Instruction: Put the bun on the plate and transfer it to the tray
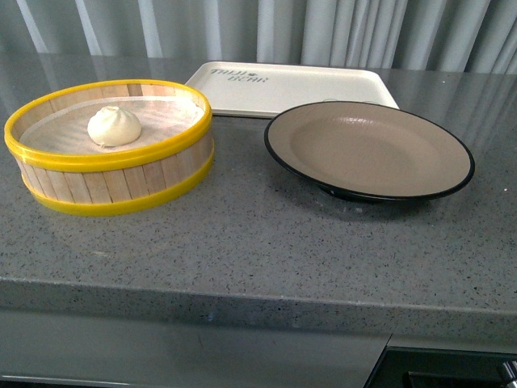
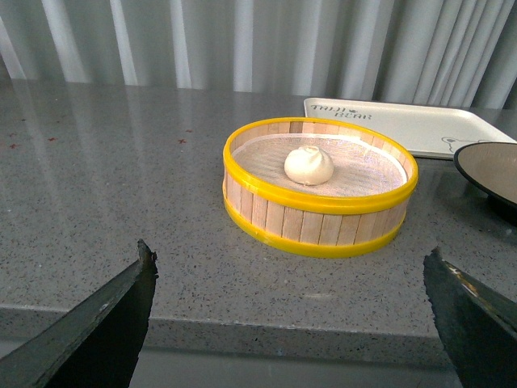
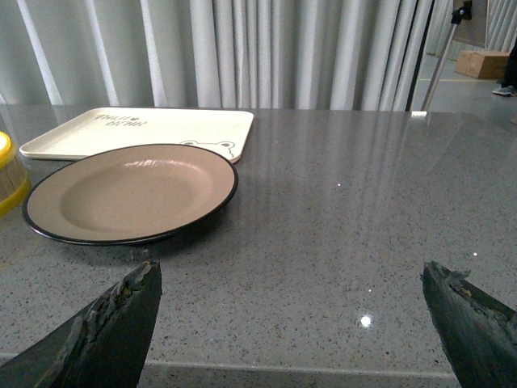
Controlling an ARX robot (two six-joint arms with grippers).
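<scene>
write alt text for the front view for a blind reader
A white bun sits inside a round wooden basket with yellow rims on a grey counter. Right of it lies an empty tan plate with a black rim, a cream tray behind them.

Front view: you look from the robot's body, a bit from above, across the counter (image 1: 242, 242) to the curtain (image 1: 323, 32); all is close
Left wrist view: you sit low by the counter's near edge, peeking between the tips of the left gripper (image 2: 288, 252) at the basket (image 2: 307, 222)
Right wrist view: you sit low too, peeking between the tips of the right gripper (image 3: 291, 268) at the plate (image 3: 129, 194)
Shared: all three see the tray (image 1: 291, 89), plate and basket; the right one sees only a bit of basket
</scene>
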